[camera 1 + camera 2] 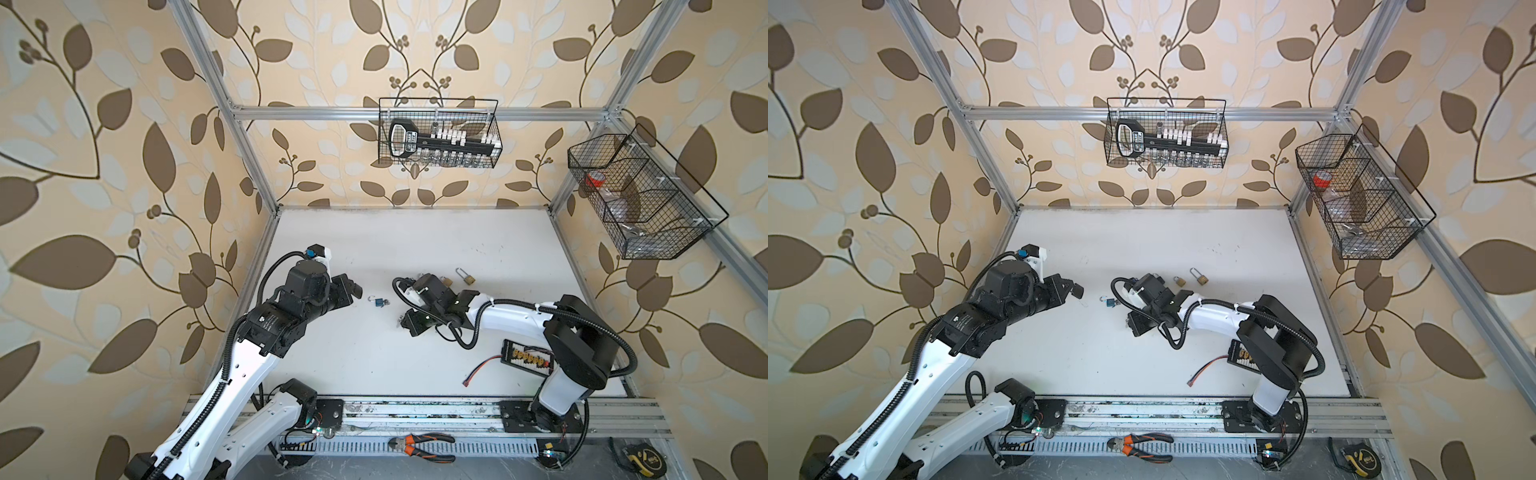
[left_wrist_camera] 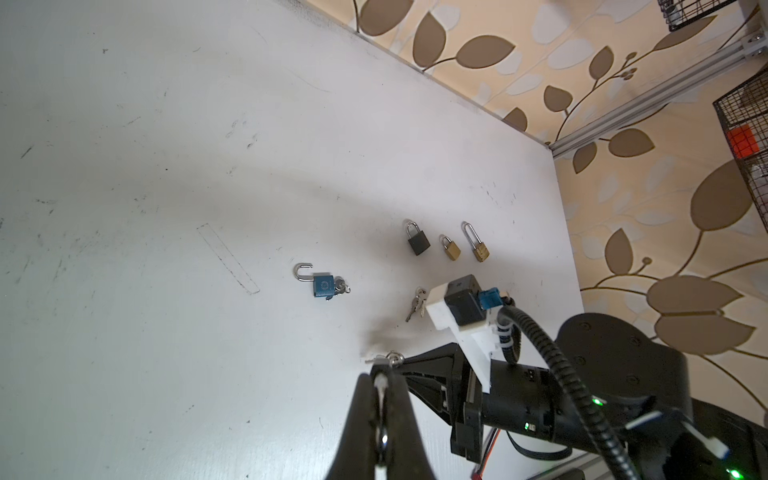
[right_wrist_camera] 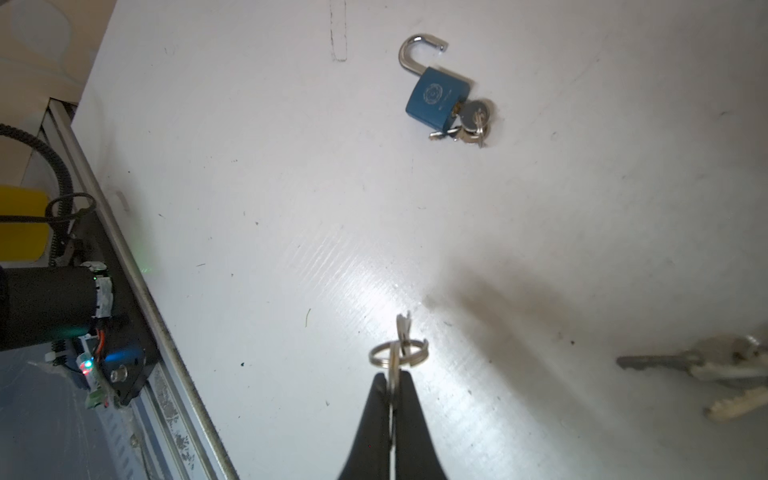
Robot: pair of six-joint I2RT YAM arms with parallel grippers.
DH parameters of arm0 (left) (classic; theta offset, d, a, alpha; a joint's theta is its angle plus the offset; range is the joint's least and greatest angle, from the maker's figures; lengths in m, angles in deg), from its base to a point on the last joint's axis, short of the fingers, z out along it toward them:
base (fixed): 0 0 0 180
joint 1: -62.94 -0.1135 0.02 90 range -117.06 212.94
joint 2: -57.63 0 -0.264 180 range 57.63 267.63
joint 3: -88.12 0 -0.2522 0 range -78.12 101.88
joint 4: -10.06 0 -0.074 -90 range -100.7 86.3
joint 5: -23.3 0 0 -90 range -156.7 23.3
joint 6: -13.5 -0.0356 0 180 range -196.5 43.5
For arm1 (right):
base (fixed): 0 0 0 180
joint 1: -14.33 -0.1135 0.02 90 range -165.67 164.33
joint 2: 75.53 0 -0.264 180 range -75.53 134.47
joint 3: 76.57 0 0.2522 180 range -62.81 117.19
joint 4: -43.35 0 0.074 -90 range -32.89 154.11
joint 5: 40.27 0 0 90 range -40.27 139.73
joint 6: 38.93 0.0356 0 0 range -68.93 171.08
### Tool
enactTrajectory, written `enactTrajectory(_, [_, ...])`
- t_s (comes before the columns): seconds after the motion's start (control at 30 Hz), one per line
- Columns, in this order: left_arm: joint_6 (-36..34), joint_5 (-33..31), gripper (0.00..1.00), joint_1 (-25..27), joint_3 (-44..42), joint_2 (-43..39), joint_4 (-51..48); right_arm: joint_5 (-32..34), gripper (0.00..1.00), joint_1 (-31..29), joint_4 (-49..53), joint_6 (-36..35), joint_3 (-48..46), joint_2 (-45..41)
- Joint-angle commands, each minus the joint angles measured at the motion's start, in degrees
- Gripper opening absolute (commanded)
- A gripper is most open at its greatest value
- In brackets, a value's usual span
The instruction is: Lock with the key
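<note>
Blue is drawing the eye: the blue padlock is lying flat on the white table, its shackle swung open. A key is sitting in its keyhole with spares dangling off the same loop. In both top views it is resting between the two arms, touching neither.

The right gripper is clamping a separate key ring by one of its keys, low over the table. It is near the padlock but apart from it. The left gripper is holding its fingers pressed together, with something thin and metallic between them, off to the padlock's other side. (Three more padlocks, all shut, are sitting farther back, with a loose key bunch lying near them.)

I'm reading this as the approach, with nothing locked yet. Doing it well is looking like this:
- The left gripper is bracing the blue body so it is not skating on that smooth surface.
- The shackle's free end is going squarely into its hole.
- The seated key is being gripped by its flat head and turned about its own axis, never levered.

Whether the carried key fits this lock I cannot tell. With the keyhole already occupied, I'd be setting it down first.
</note>
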Motion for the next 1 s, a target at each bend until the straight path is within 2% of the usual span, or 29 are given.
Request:
enactTrajectory(0.0, [1.03, -0.07, 0.00, -0.45, 0.25, -0.60, 0.81, 2.12, 0.00, 0.58, 0.72, 0.69, 2.76, 2.34])
enactTrajectory(0.2, [1.08, 0.61, 0.00, -0.45, 0.07, -0.84, 0.80, 5.15, 0.00, 2.12, 1.54, 0.08, 5.36, 5.19])
enactTrajectory(0.33, [0.74, 4.08, 0.00, -0.45, -0.28, -0.34, 2.59, 7.16, 0.00, 3.28, 1.11, -0.53, 6.03, 6.52])
enactTrajectory(0.53, [0.66, 7.17, 0.00, -0.45, -0.49, 1.28, 3.89, 5.67, 0.00, 4.23, 0.77, -0.54, 8.53, 9.34])
enactTrajectory(0.97, [0.62, 7.58, 0.00, -0.45, -0.08, 1.46, 3.98, 6.31, 0.02, 5.00, 1.37, -1.63, 10.75, 12.34])
